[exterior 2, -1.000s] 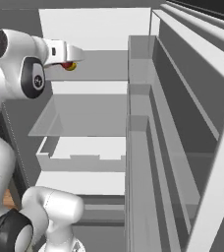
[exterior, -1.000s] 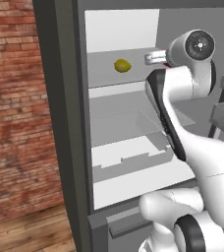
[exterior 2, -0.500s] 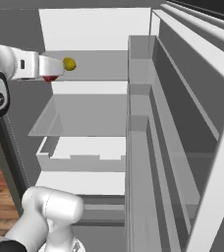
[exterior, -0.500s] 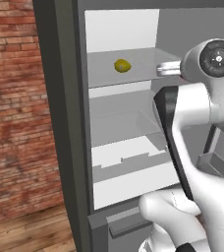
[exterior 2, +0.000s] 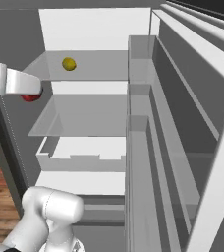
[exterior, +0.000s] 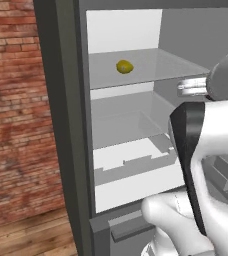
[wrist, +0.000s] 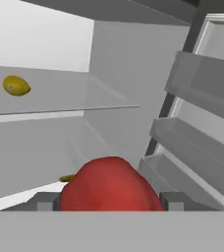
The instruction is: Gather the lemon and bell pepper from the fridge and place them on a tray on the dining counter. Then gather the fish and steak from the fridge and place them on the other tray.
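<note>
We see pincer (wrist: pixel 111 202) pinching bell pepper (wrist: pixel 109 187), at 6 o'clock in hand view, in front of open fridge (exterior: pixel 61 125). Lemon (exterior: pixel 124 66) on upper glass shelf, 10 o'clock. We judge nothing trayed yet; lemon, fish, steak left.

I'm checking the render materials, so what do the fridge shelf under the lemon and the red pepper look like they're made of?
The shelf looks like clear glass: thin, see-through, with a pale edge. The lemon on it looks matte yellow. The bell pepper, between the fingers of the hand, looks smooth and slightly glossy, with soft highlights.
</note>
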